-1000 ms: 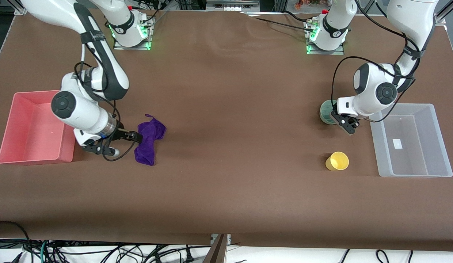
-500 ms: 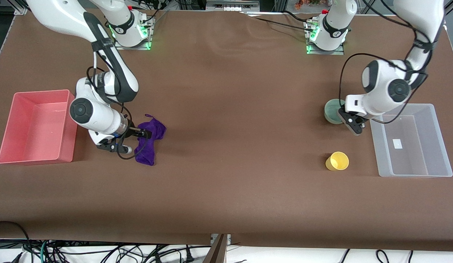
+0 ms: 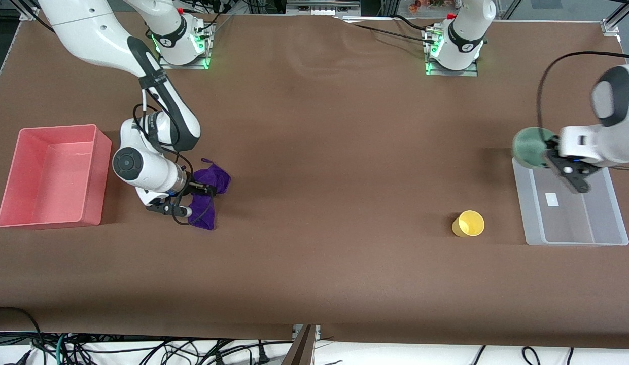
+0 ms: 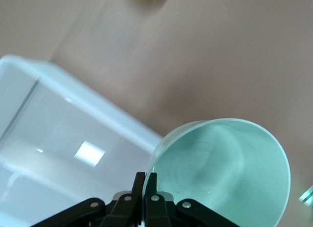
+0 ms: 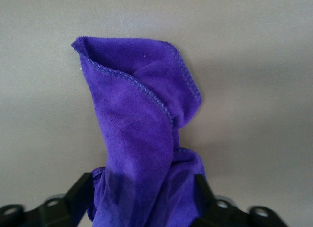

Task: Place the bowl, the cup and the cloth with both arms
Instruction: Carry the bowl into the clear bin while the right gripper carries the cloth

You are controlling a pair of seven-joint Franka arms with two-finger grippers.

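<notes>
Nearest the front camera we find the yellow cup [image 3: 468,223], standing alone on the brown table [image 3: 324,167] just beside the clear bin [image 3: 620,223], toward the left arm's end. Next, toward the right arm's end, our right gripper [image 3: 203,189] has its jaws open around the middle of the purple cloth [image 3: 209,188], which lies on the table near the pink bin [image 3: 10,172]. Farther up, our left gripper [image 3: 553,152] pinches the rim of the green bowl [image 3: 530,147], fingers [image 4: 146,188] nearly together, carrying it tilted over the clear bin's edge.
</notes>
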